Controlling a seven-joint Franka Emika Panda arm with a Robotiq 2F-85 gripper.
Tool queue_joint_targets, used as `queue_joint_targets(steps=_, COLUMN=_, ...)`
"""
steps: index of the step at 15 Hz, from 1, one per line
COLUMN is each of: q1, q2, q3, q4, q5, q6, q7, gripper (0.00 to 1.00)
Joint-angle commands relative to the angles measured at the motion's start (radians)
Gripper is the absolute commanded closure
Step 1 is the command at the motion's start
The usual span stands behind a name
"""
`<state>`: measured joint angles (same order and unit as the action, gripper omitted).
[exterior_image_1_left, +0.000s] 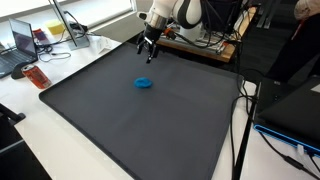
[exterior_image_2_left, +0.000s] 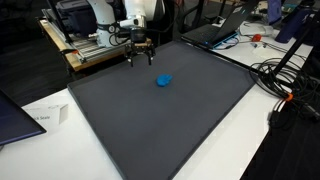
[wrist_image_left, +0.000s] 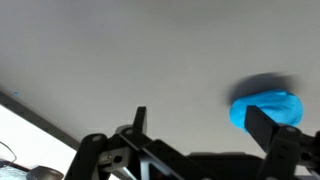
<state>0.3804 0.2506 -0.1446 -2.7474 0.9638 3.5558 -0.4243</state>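
A small blue object (exterior_image_1_left: 144, 83) lies on the dark grey mat (exterior_image_1_left: 150, 120) toward its far middle; it also shows in the other exterior view (exterior_image_2_left: 164, 80). My gripper (exterior_image_1_left: 148, 55) hangs open and empty above the mat's far edge, a short way behind the blue object, and appears the same in the other exterior view (exterior_image_2_left: 141, 56). In the wrist view my open fingers (wrist_image_left: 200, 125) frame bare mat, with the blue object (wrist_image_left: 266, 108) just beside one fingertip and partly hidden by it.
A laptop (exterior_image_1_left: 22, 42) and a red object (exterior_image_1_left: 36, 76) sit on the white table beside the mat. Cables (exterior_image_2_left: 285, 75) and another laptop (exterior_image_2_left: 215, 30) lie past the mat. A wooden bench with equipment (exterior_image_1_left: 205, 45) stands behind the arm.
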Motion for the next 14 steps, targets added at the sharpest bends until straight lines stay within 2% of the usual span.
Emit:
queue_joint_targets(steps=1, q1=0.061, q2=-0.009, q3=-0.042, q4=0.029, q5=0.109, q6=-0.002, q7=-0.111, gripper=0.0)
queue_joint_targets(steps=8, q1=0.121, q2=-0.05, q3=-0.116, q4=0.045, q5=0.249, q6=-0.155, q7=-0.301, gripper=0.0)
queue_joint_targets(steps=14, q1=0.158, q2=-0.074, q3=-0.181, q4=0.046, q5=0.247, q6=-0.203, q7=-0.345, gripper=0.0)
